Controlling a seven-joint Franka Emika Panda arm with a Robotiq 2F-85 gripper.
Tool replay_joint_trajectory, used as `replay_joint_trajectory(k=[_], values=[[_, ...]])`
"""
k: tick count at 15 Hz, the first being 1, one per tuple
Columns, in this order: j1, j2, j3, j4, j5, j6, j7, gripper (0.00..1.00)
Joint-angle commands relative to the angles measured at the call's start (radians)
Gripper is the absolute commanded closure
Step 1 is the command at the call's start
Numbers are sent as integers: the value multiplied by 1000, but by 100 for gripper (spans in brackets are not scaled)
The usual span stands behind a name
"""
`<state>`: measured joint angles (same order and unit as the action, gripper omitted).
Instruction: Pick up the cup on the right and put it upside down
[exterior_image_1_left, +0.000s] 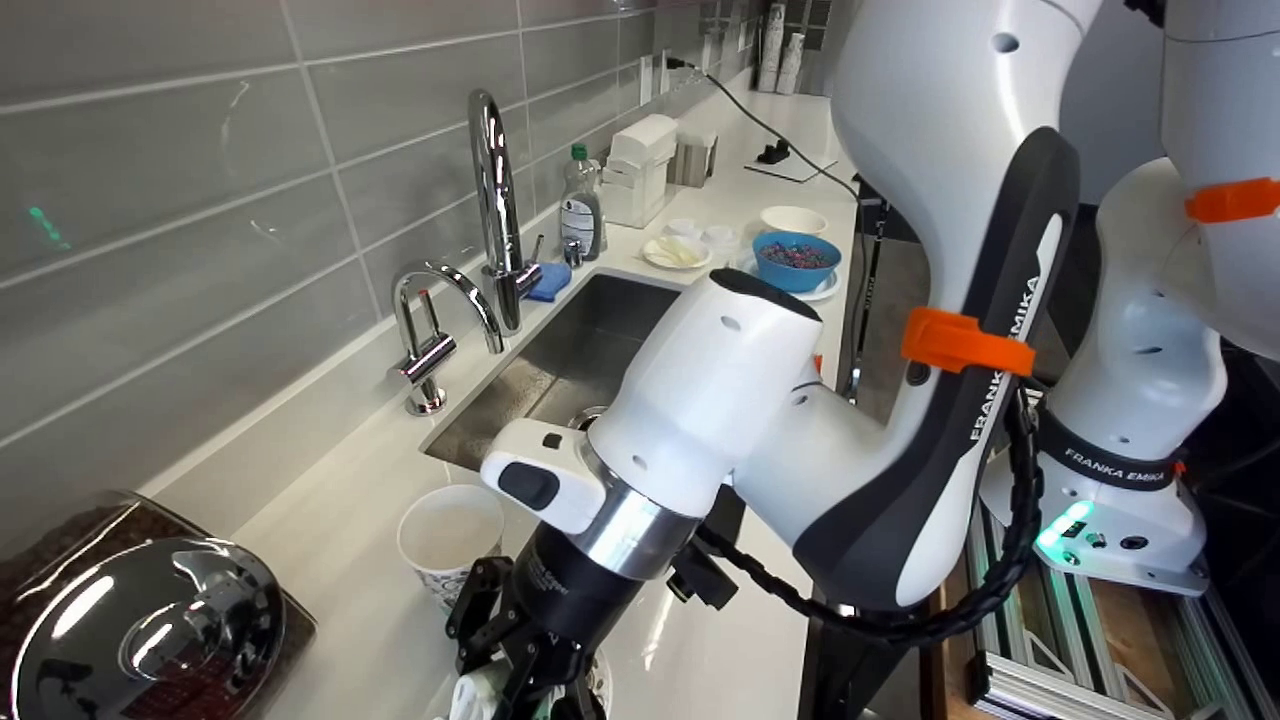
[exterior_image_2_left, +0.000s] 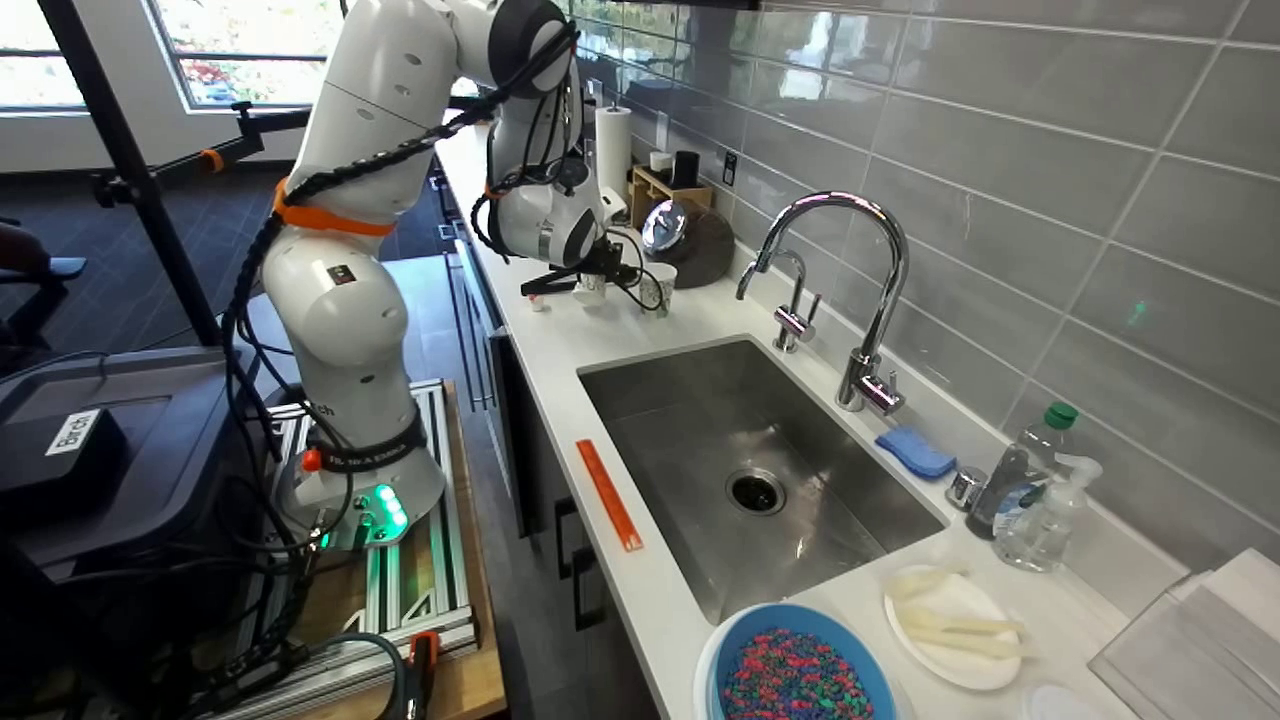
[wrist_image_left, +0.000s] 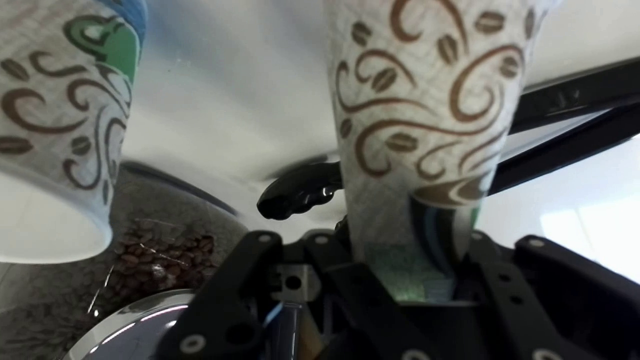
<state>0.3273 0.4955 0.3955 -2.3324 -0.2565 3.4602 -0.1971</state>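
The cup, white with brown swirls, shows large in the wrist view (wrist_image_left: 425, 110), its narrow base between the fingers of my gripper (wrist_image_left: 410, 250). Both fingers appear to press its sides. Its wide end points away from the palm, opposite to the second cup (wrist_image_left: 55, 120), so it is upside down. In both exterior views the cup (exterior_image_1_left: 475, 695) (exterior_image_2_left: 590, 292) is partly hidden by the gripper (exterior_image_1_left: 530, 670) (exterior_image_2_left: 605, 262), close above or on the counter; I cannot tell whether its rim touches. The second cup stands upright beside it, in both exterior views (exterior_image_1_left: 455, 530) (exterior_image_2_left: 657, 288).
A jar of coffee beans with a chrome lid (exterior_image_1_left: 150, 630) stands beside the second cup. The sink (exterior_image_2_left: 650, 352) and chrome faucets (exterior_image_2_left: 885, 280) lie further along the counter. A blue bowl (exterior_image_2_left: 870, 660) stands past the sink. A dark curved part (wrist_image_left: 300, 192) shows behind the cup.
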Motion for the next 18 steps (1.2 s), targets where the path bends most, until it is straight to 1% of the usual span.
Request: replay_joint_trajectory(k=[1,3,4,5,8,10,13,17,18], values=[[7,41,-11,6,-30,86,3,76],[8,57,-13,7,-41,125,1,72],[10,62,-16,8,-44,138,1,73],[12,69,-19,10,-49,149,0,71],[8,90,-19,12,-70,186,1,75],[9,105,-21,13,-81,211,1,81],[15,116,-31,9,-82,250,0,82],[21,134,-42,6,-85,301,-2,76],[23,136,-45,6,-85,308,-2,72]])
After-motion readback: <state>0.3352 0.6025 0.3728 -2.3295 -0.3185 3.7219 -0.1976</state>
